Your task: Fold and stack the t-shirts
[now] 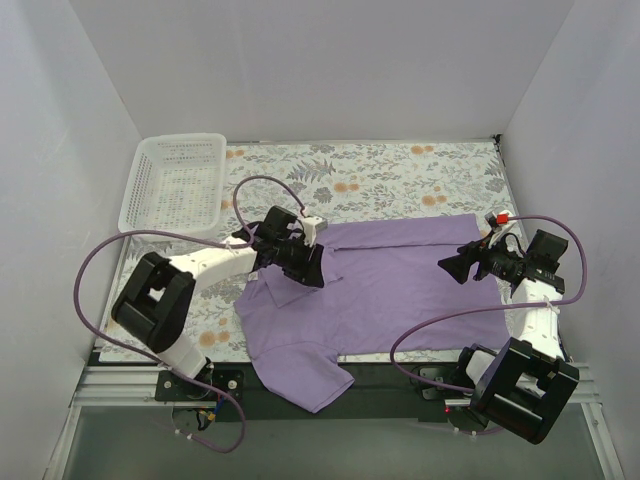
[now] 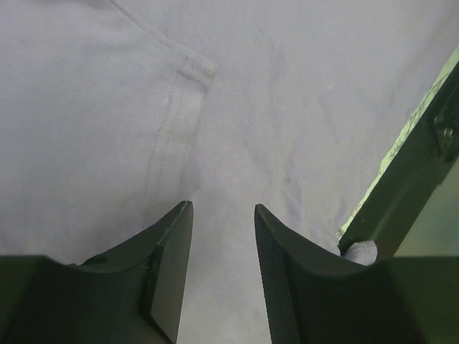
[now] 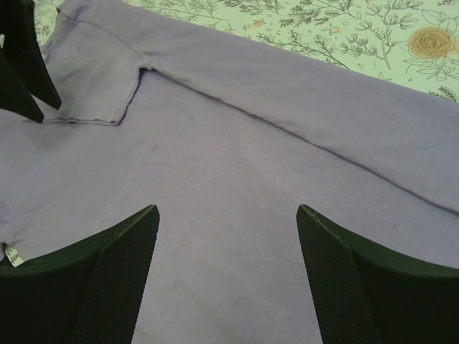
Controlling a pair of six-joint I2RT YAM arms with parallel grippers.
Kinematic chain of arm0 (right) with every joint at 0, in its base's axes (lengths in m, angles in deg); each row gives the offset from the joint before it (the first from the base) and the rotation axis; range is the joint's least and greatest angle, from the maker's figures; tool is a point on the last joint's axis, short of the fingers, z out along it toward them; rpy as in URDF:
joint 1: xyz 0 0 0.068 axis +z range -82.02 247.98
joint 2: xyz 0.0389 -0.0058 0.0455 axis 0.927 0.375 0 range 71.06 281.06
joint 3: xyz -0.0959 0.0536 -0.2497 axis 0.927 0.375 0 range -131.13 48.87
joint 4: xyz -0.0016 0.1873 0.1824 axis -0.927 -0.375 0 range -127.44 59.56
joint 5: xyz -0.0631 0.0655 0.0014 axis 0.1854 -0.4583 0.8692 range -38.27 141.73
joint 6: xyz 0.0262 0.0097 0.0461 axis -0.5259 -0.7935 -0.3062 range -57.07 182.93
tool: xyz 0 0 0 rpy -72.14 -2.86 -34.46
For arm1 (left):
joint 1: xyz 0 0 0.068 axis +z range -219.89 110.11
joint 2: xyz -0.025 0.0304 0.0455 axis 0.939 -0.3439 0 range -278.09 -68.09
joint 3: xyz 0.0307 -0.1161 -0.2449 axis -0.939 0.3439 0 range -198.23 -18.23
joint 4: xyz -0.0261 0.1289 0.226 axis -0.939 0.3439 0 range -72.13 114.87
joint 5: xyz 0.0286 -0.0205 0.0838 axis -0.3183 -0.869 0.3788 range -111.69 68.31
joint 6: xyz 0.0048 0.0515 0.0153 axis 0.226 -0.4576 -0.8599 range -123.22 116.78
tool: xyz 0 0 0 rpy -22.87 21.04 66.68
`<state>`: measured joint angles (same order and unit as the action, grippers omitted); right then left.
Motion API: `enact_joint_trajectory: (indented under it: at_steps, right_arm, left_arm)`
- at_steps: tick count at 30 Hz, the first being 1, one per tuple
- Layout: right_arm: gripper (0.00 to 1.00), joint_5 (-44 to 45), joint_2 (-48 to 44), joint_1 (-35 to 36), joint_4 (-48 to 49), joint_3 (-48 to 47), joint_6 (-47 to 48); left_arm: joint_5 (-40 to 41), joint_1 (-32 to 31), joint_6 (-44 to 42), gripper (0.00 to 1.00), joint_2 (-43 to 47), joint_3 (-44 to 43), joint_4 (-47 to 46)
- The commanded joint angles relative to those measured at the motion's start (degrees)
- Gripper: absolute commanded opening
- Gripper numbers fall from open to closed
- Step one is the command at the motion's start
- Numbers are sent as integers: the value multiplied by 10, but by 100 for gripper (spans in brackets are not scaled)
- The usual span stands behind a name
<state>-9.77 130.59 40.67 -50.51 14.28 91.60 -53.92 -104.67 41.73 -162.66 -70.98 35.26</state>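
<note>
White mesh basket (image 1: 175,185) in the far left corner of the floral worktop (image 1: 400,170), well apart from the shirt; left arm reaches past its near right corner. Left gripper (image 2: 223,208) low over the left part of the lavender t-shirt (image 1: 410,295), near a sleeve seam; jaws part-way apart, flat cloth showing in the gap, not pinched. Shirt spread from worktop centre to right; far edge folded over; near-left sleeve hangs off the near edge. Right gripper (image 3: 227,209) above the shirt's right end; jaws wide apart, holding nothing, cloth below them.
</note>
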Motion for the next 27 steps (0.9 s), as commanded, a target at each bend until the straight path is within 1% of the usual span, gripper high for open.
enact_joint_trajectory:
  at_steps: [1,4,5,7,8,11,12,14,15,16,20,23,24,26,27]
  right_arm:
    - [84,-14,-2,1,-8,0,1]
    - [84,-13,-3,1,-8,-1,1]
    - [84,-13,-5,1,-8,0,2]
    - [84,-10,-8,1,-8,0,3]
    - [84,-9,-10,1,-8,0,4]
    - [84,-9,-11,1,-8,0,5]
    - [84,-10,-11,1,-8,0,5]
    - [84,-12,-6,1,-9,0,5]
    - [84,-13,-4,1,-9,0,4]
    - [84,-12,-3,1,-9,-1,5]
    - [84,-10,-3,1,-10,-1,6]
    - [84,-1,0,1,-10,-4,10]
    - [84,9,1,1,-9,-7,10]
    - [84,32,22,1,-5,-24,2]
    - [83,67,36,1,0,-36,-8]
  left_arm:
    - [79,2,6,40,80,-1,-26]
    - [132,3,20,42,76,-15,-27]
    - [184,4,42,43,73,-17,-25]
    - [227,17,66,45,76,-15,-25]
    - [264,25,100,46,82,-9,-31]
    - [283,71,152,52,126,27,-58]
    - [288,98,180,54,139,37,-67]
    - [295,122,199,59,162,55,-77]
    - [299,144,209,59,163,57,-77]
    - [303,149,211,59,162,58,-77]
    - [315,164,210,55,128,34,-78]
    - [344,169,200,51,94,13,-80]
    - [348,172,198,49,86,-1,-80]
    - [355,176,190,47,71,-11,-80]
    - [357,178,188,45,69,-18,-81]
